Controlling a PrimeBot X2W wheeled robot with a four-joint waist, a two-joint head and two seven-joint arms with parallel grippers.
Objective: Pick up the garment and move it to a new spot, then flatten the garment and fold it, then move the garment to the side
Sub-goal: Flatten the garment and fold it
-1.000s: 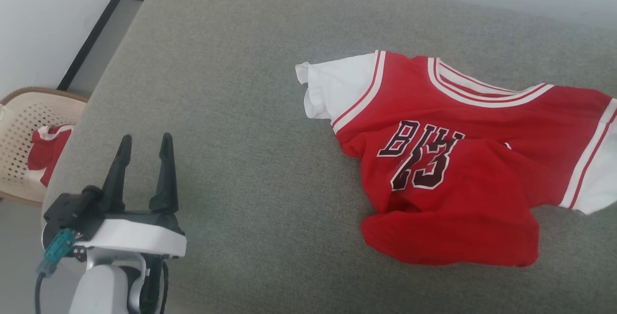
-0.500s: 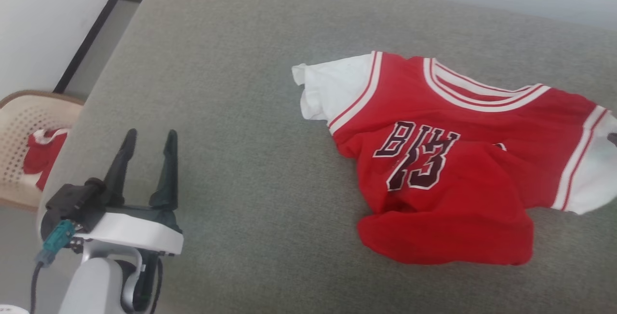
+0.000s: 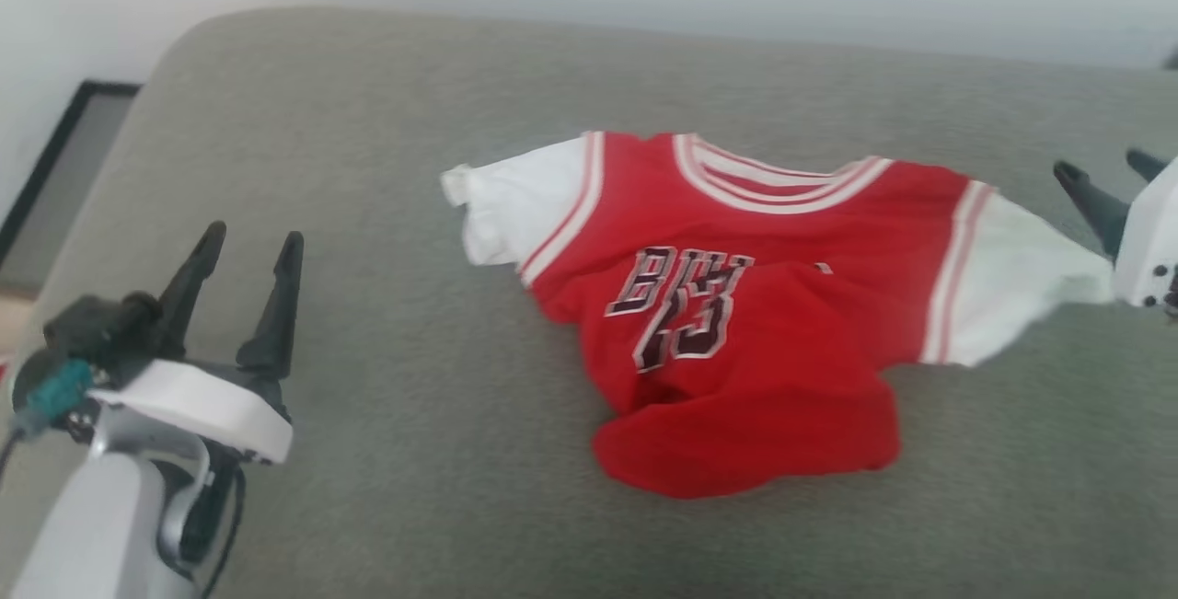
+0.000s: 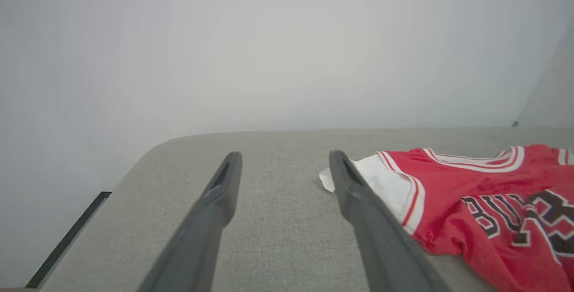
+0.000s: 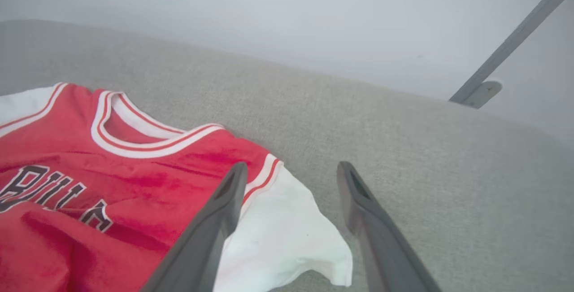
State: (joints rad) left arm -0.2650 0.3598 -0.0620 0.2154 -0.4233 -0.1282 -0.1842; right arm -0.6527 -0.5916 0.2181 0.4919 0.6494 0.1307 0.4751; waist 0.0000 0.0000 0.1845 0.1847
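The garment [image 3: 736,305], a red jersey with white sleeves and a black-and-white chest print, lies rumpled on the grey cushioned surface [image 3: 414,167], its lower part bunched over the print. My left gripper [image 3: 253,238] hovers open at the lower left, well apart from the jersey. Along its fingers, my left gripper [image 4: 284,155] looks at the garment [image 4: 484,202] to its right. My right gripper [image 3: 1100,164] is open at the right edge, just past the white sleeve. In the right wrist view my right gripper [image 5: 292,166] is spread above that sleeve [image 5: 278,233], holding nothing.
A black-framed panel [image 3: 55,167] leans against the wall past the surface's rounded left corner. A grey metal bar with a bracket [image 5: 502,54] runs up the wall beyond the far right edge. Bare grey cushion surrounds the jersey on all sides.
The head camera has swung, shifting the whole picture left and down. My right gripper has come into view at the right, beside the white sleeve. The garment lies as before.
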